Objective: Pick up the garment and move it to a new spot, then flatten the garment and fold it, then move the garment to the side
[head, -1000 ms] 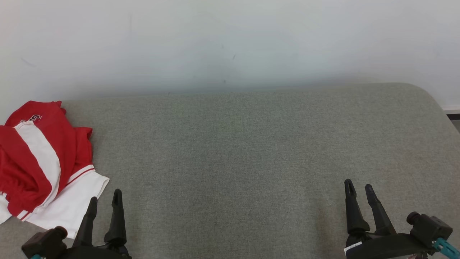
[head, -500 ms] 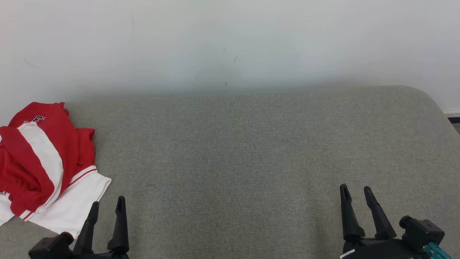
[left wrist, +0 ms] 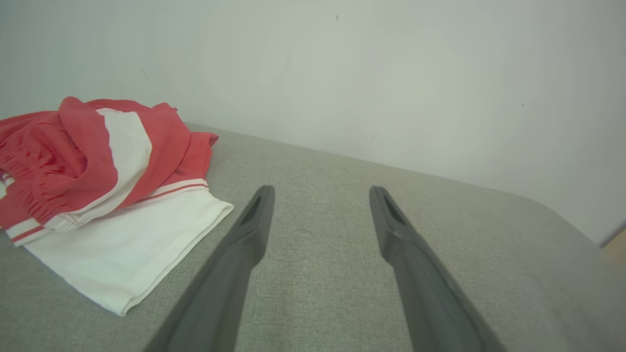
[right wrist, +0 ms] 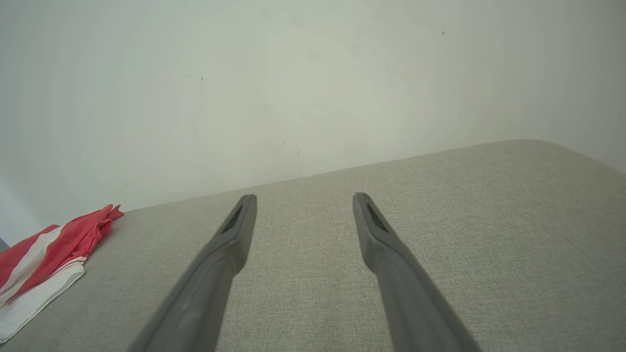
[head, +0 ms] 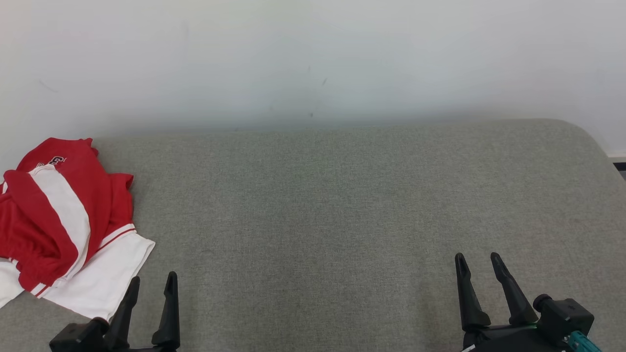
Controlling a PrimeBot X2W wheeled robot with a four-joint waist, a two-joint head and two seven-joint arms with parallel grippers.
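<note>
Garment (head: 63,230) bunched at couch (head: 342,205) left edge; left gripper (head: 152,288) and right gripper (head: 477,266) both spread, empty.

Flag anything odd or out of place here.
Only the garment: bunched in a rumpled red-and-white heap at the left end of the grey cushion, not laid flat. The left gripper and right gripper are open and empty. Nothing spilled or damaged.
</note>
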